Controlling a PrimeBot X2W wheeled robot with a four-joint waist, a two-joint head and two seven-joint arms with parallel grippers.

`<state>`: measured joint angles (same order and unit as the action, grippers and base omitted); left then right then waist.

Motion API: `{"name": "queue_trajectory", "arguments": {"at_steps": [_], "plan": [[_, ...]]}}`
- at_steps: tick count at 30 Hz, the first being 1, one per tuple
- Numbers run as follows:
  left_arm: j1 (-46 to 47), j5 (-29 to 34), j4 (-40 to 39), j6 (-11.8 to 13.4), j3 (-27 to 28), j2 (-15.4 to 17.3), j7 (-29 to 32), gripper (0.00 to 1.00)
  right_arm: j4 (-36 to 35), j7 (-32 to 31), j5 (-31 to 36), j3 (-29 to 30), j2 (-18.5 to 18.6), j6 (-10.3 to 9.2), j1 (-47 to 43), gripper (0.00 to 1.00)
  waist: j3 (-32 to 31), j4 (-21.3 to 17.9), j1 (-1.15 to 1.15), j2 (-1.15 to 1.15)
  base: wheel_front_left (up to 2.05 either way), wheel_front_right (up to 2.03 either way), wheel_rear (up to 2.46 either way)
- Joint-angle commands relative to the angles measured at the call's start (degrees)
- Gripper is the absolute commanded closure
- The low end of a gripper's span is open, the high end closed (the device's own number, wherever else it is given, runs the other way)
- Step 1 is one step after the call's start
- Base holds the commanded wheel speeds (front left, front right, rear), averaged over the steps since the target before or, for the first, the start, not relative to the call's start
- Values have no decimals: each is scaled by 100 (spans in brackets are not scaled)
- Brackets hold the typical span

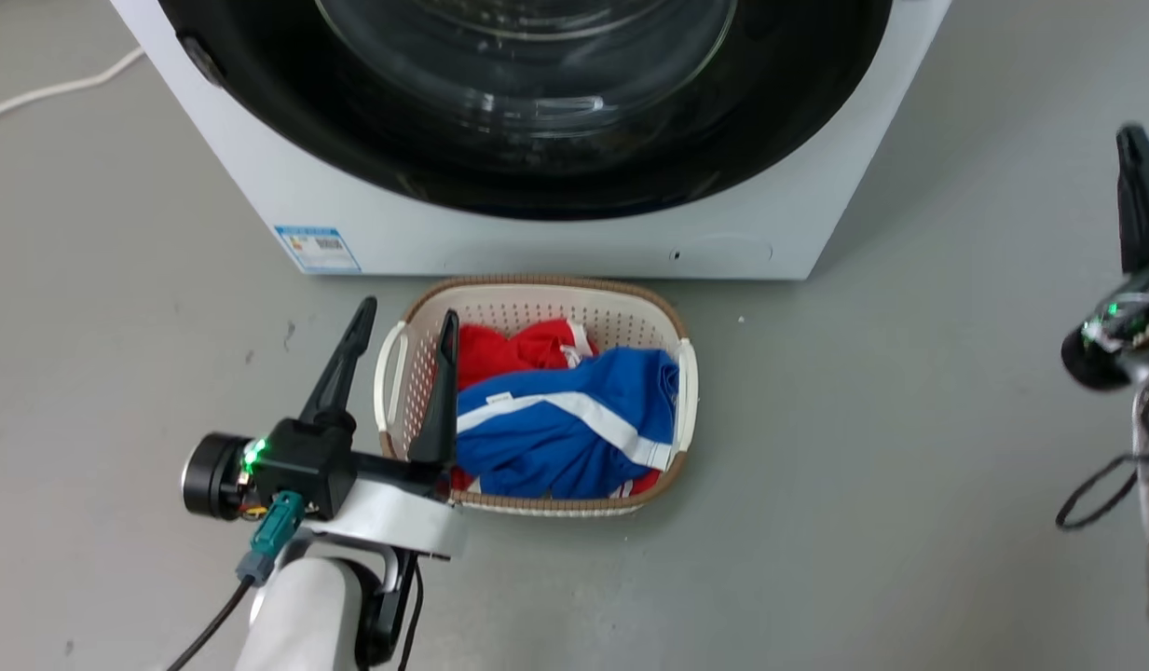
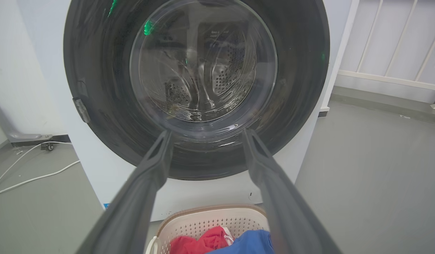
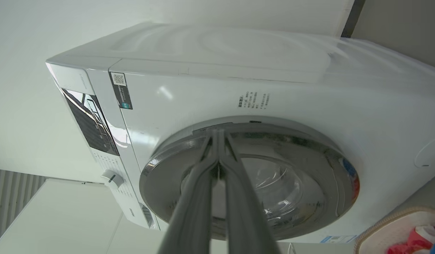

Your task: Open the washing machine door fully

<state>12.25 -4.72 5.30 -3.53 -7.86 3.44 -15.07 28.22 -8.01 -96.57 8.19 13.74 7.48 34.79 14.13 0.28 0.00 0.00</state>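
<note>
Facing a closed door

The washing machine door (image 2: 97,88) sits flush against the washing machine (image 1: 537,244). The left gripper (image 1: 409,310) hangs spread wide and empty, by the left rim of the laundry basket (image 1: 537,282). The right gripper (image 3: 217,131) has its fingers pressed together, holding nothing.

Fingers (image 3: 198,201) tip to tip, before the washing machine door (image 3: 309,176), near its rim.

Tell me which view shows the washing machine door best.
Left wrist view: the washing machine door face-on, nearly whole, glass bowl clear. Head view catches its lower part. Right wrist view shows it obliquely, partly behind the right gripper's shut fingers.
</note>
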Motion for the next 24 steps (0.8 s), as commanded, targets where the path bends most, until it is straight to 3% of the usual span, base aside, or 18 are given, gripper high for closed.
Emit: {"name": "queue_trajectory", "arguments": {"at_steps": [1, 16, 24], "plan": [[115, 19, -42, -6, 3, -7, -14, 0, 107, -90, -10, -78, 67, 2, 203, 100, 217, 57, 0, 0, 0, 0, 0], [625, 106, -405, -28, -119, -33, -14, 0, 1865, -1222, 317, -1196, 825, 2, 2835, 100, 1129, 252, 0, 0, 0, 0, 0], [838, 62, -536, 31, -258, -48, -14, 0, 2681, -1704, 863, -1845, 789, 3, 4265, 100, 1547, 373, 0, 0, 0, 0, 0]]}}
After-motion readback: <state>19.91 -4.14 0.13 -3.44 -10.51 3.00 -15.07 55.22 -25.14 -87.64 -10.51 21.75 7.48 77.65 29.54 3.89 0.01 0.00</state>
